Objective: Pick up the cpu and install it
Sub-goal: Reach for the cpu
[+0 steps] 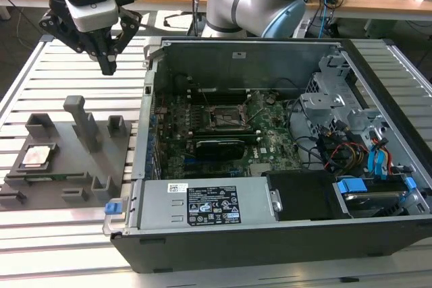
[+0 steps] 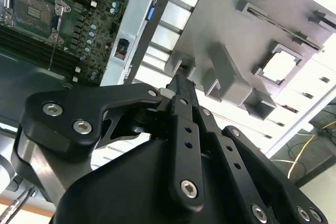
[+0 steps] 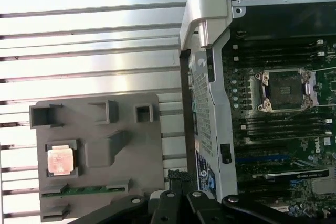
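The cpu (image 1: 37, 156) lies flat in a square pocket of the grey fixture block (image 1: 74, 160) at the exterior view's left, its metal top pinkish in the first wrist view (image 3: 59, 160) and glaring white in the second wrist view (image 2: 278, 66). My gripper (image 1: 108, 67) hangs well above the table, behind the fixture and beside the computer case's left wall. Its fingers (image 2: 178, 85) are shut together with nothing between them, and their tips also show in the first wrist view (image 3: 176, 176). The motherboard socket (image 1: 226, 118) stands open inside the case (image 3: 286, 90).
The open computer case (image 1: 283, 234) takes up the exterior view's middle and right, with cables, drive bays and a power supply inside. Upright posts (image 1: 84, 123) rise from the fixture block. The table is slatted metal (image 1: 40, 72). Desks and cables lie behind.
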Robot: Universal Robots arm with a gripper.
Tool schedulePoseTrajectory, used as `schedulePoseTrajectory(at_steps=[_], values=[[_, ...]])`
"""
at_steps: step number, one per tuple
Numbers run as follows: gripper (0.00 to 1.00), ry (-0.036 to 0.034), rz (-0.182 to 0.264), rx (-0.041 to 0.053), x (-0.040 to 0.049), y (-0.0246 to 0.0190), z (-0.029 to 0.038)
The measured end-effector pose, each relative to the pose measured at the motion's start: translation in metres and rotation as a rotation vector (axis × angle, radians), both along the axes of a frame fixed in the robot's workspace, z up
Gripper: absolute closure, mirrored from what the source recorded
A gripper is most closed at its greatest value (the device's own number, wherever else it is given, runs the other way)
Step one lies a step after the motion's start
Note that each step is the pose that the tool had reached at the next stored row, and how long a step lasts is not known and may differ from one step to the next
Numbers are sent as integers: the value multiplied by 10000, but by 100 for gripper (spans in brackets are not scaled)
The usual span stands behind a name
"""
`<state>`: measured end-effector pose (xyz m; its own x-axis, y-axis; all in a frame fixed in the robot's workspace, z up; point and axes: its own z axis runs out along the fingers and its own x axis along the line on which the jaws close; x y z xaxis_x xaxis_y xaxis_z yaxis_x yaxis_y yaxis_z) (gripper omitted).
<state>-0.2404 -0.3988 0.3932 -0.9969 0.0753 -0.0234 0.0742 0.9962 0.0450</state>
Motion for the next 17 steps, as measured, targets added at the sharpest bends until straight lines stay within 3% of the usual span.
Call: schedulePoseTrajectory(at_steps=[17], values=[[89, 0, 0, 0, -463, 0, -2]])
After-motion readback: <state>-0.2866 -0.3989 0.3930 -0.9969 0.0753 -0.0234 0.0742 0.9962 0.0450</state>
